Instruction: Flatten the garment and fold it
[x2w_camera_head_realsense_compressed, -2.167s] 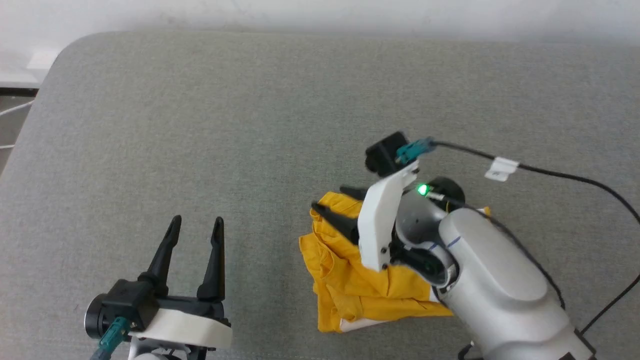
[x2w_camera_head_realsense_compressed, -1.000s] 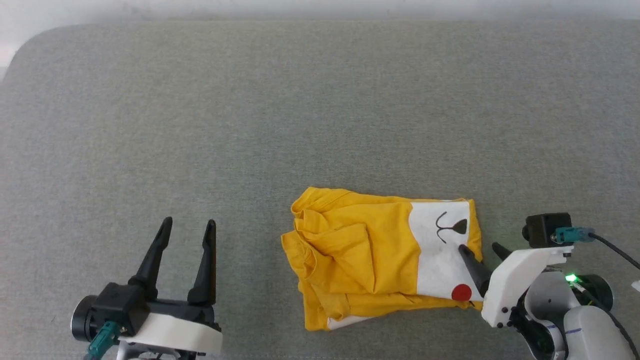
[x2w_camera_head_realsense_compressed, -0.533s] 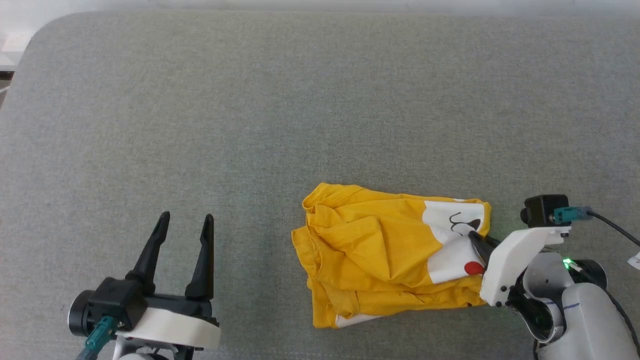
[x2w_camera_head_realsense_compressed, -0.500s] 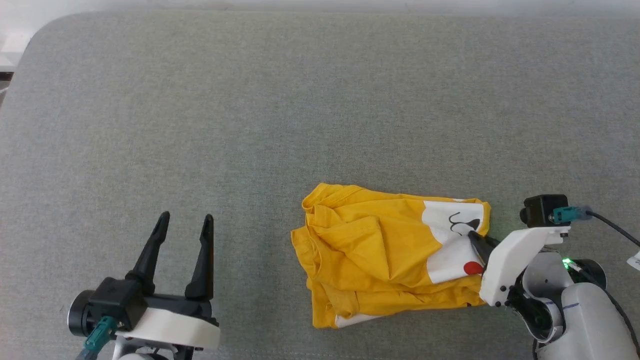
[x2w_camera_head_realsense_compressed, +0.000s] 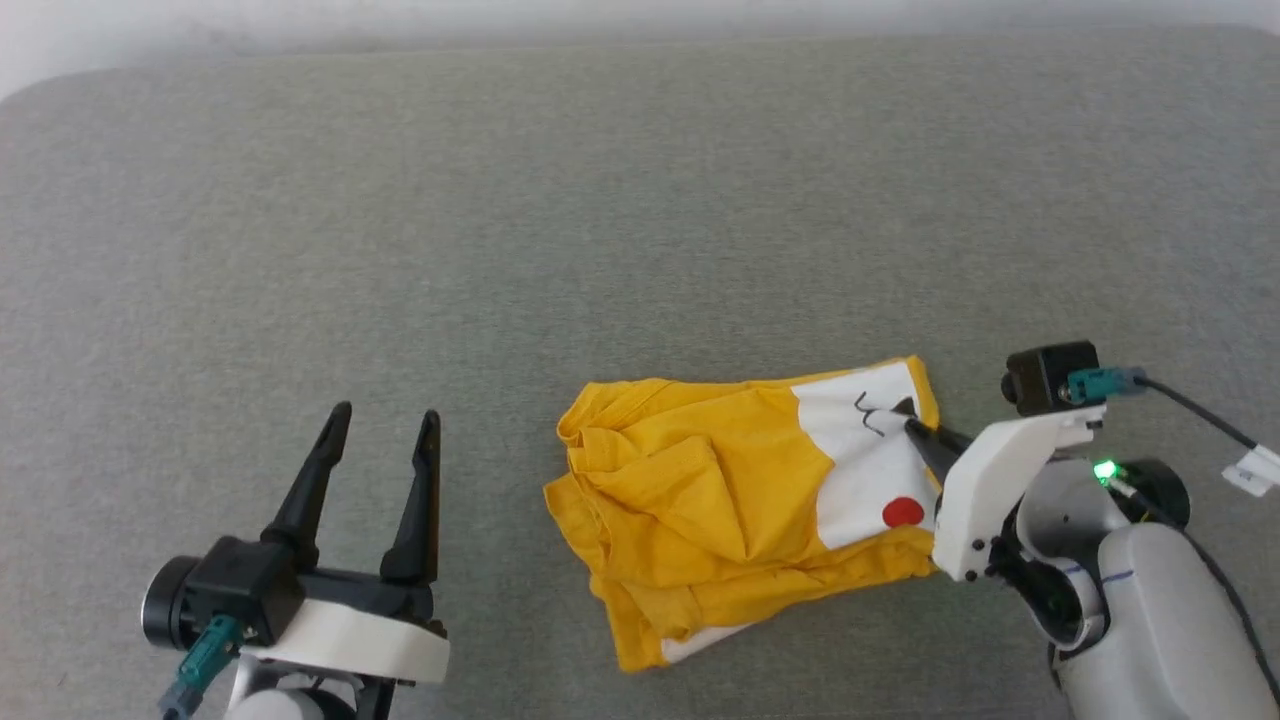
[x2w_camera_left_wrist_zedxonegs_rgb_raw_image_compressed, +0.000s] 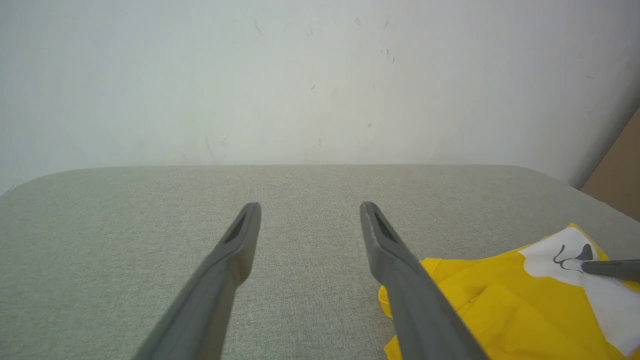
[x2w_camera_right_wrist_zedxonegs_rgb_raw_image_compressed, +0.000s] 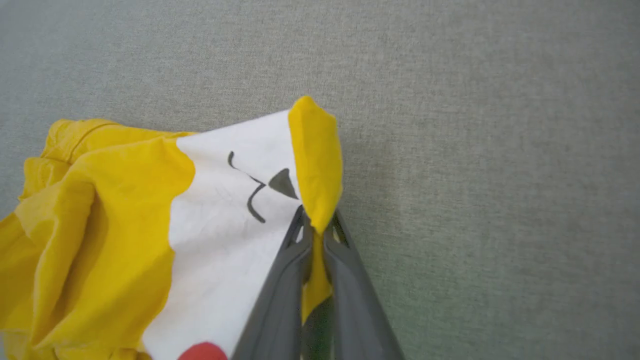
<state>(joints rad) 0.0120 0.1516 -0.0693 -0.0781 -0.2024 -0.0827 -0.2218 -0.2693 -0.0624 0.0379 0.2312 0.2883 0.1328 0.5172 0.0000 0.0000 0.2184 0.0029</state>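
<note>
Both rt tool (x2w_camera_right_wrist_zedxonegs_rgb_raw_image_compressed: 315, 218) fingers (x2w_camera_right_wrist_zedxonegs_rgb_raw_image_compressed: 287, 280) pinch garment (x2w_camera_right_wrist_zedxonegs_rgb_raw_image_compressed: 220, 225) edge; wrist view clearest.

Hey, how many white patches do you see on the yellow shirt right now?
2. A large white patch at the right end of the garment, where the right pincer grips it; a small white strip at its near edge. Folds may hide more.

Grey fabric surface (x2w_camera_head_realsense_compressed: 640, 200), rounded corners; scuffed white wall (x2w_camera_left_wrist_zedxonegs_rgb_raw_image_compressed: 320, 75) behind; brown panel (x2w_camera_left_wrist_zedxonegs_rgb_raw_image_compressed: 620, 170) beside.

garment (x2w_camera_head_realsense_compressed: 700, 500): soft matt cloth, wrinkled
table cover (x2w_camera_head_realsense_compressed: 600, 220): grey woven fabric, matt, rough
left gripper (x2w_camera_head_realsense_compressed: 386, 412): dark matt plastic
</note>
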